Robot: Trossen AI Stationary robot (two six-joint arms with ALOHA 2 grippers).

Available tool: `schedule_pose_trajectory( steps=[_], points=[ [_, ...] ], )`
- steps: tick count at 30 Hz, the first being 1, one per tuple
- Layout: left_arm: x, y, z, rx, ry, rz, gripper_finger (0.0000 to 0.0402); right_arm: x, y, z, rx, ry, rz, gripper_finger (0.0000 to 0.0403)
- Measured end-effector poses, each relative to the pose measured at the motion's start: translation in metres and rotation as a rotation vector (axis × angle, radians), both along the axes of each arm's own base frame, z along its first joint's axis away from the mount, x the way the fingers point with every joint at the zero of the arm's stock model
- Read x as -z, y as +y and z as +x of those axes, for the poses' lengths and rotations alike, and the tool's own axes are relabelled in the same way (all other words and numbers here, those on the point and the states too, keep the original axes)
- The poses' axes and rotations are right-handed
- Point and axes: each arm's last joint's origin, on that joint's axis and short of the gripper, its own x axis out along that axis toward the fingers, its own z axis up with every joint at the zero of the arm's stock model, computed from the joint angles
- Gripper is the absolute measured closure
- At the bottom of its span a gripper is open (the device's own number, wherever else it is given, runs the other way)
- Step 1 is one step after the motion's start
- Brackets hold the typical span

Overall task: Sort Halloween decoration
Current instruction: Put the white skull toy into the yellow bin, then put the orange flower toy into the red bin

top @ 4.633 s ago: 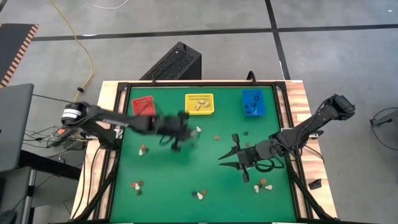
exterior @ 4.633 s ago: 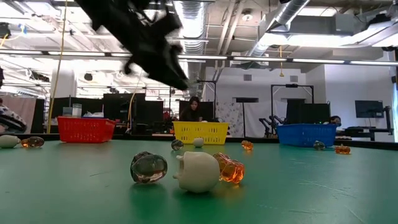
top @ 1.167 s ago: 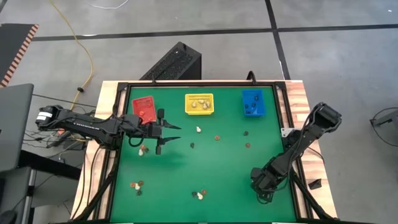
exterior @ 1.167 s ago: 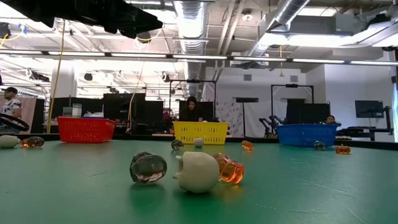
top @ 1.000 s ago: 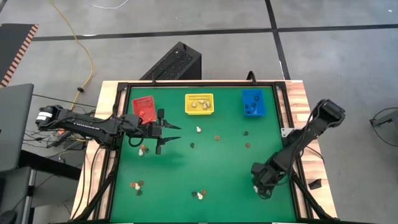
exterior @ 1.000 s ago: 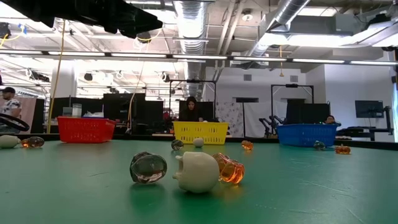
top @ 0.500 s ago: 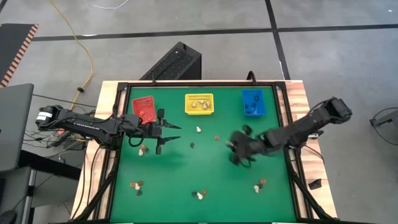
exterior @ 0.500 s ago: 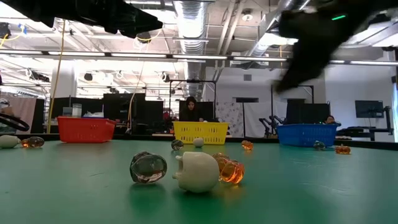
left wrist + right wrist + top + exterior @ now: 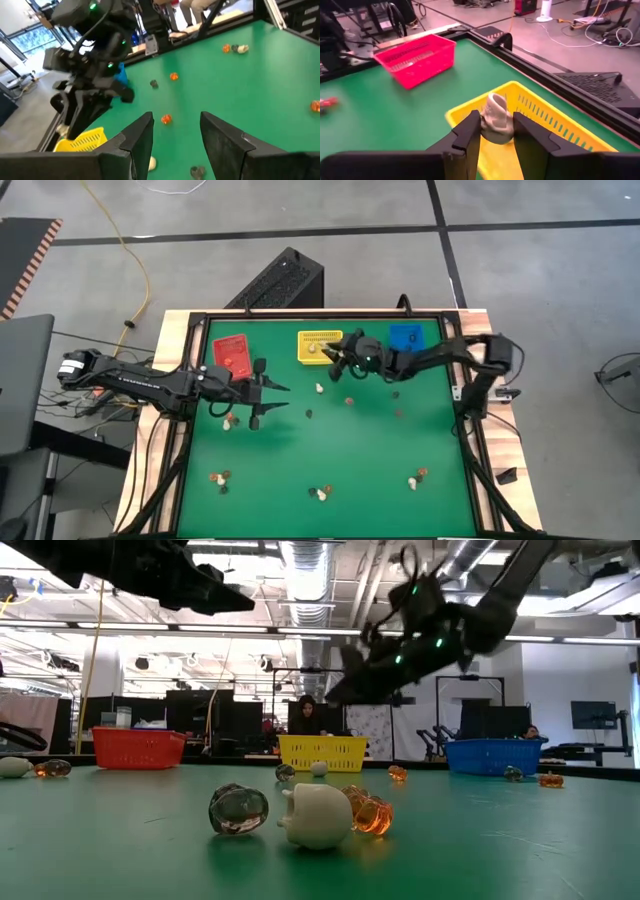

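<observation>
high view: right gripper point(image 9: 338, 356) over yellow bin point(image 9: 320, 346) at 12 o'clock, there to drop toy. left gripper point(image 9: 268, 397) waits at 9 o'clock, fingers apart, empty.

low view: cream pumpkin point(image 9: 318, 816) and clear ball point(image 9: 239, 810) lie near, lots of bare green table point(image 9: 500, 840).

right wrist view: fingers point(image 9: 465, 137) clamped on cream trinket point(image 9: 496, 119), just above bin, rim close.
</observation>
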Motion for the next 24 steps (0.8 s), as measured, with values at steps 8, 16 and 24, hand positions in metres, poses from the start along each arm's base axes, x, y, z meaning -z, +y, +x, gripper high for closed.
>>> schedule_pose_trajectory(
  steps=[8, 16, 24],
  points=[
    [0.003, 0.000, -0.001, -0.012, 0.032, 0.004, 0.0248, 0.022, -0.023, 0.022, 0.012, 0.036, -0.038, 0.0218],
    [0.003, 0.001, -0.003, -0.025, 0.041, 0.002, 0.0248, 0.001, -0.014, 0.022, -0.027, 0.057, -0.054, 0.0176],
    [0.001, 0.001, -0.006, -0.021, 0.048, -0.013, 0.0248, -0.017, 0.050, -0.009, -0.214, 0.289, 0.164, 0.0190]
  ],
)
